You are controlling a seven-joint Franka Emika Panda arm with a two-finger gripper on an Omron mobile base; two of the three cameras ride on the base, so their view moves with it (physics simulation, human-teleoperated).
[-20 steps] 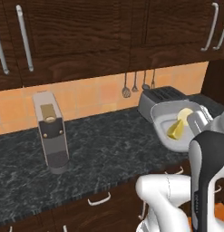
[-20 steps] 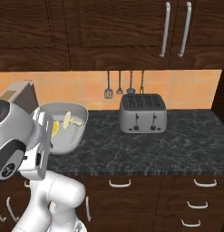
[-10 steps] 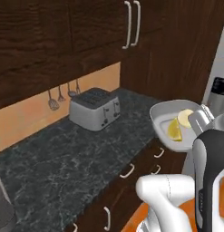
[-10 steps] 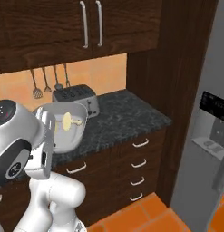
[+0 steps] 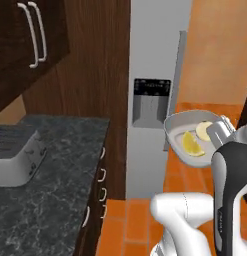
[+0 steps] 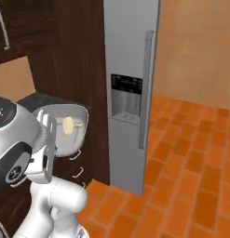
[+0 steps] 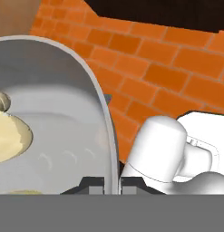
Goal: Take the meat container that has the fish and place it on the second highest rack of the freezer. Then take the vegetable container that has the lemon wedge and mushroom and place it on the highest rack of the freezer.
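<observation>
Left base view: vegetable container (image 5: 178, 145) held aloft beside the arm, before the grey freezer (image 5: 152, 75), carrying a lemon wedge (image 5: 192, 144) and mushroom (image 5: 202, 131). Hand view: tool (image 7: 111, 180) clamped on the container rim, above orange tiled floor (image 7: 177, 68). Toaster (image 5: 12, 155) sits on the bench (image 5: 55, 200).

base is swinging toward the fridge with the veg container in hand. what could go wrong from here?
1. The gripper is shut on just the rim of the container, so a pinch that thin might slip.
2. The lemon wedge and mushroom lie loose inside and could roll out if it tilts.
3. The freezer door looks open, but the arm's one hand is full, so placing would be blocked if it swung shut.
</observation>
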